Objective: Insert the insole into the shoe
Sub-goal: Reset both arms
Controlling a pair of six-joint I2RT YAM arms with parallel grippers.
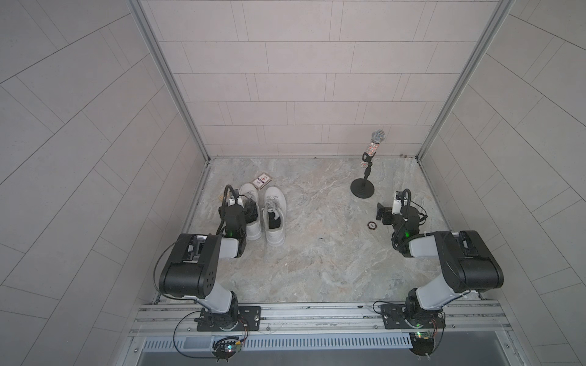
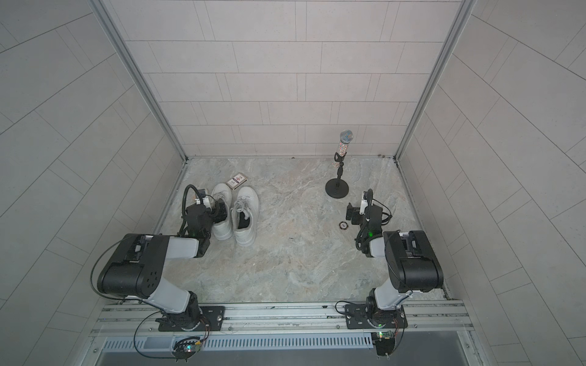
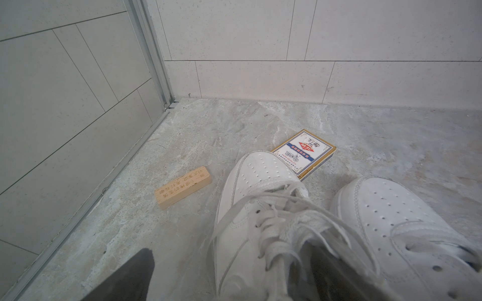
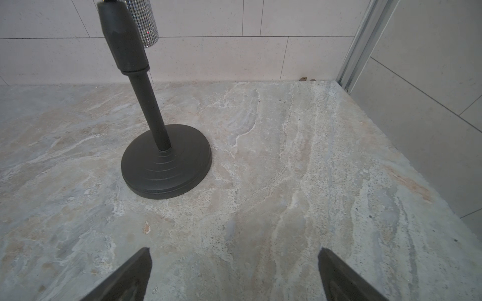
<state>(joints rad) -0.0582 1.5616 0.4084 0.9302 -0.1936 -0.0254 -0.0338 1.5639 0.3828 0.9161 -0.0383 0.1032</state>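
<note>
Since the dark insole (image 1: 273, 223) in the white lace-up shoe (image 1: 276, 198) looks soft, its heel suits pinching; left fingers (image 3: 125, 278) and right fingers (image 4: 122, 278) are spread.

On the playing-card box (image 3: 304, 153) below my left wrist I read "HIGH QUALITY" on its face. The wooden block (image 3: 183, 187) carries a row of engraved Chinese characters, too small for me to read.

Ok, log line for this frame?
left hand: open, over left white sneaker | right hand: open, empty, near microphone stand | insole: none seen loose
</note>
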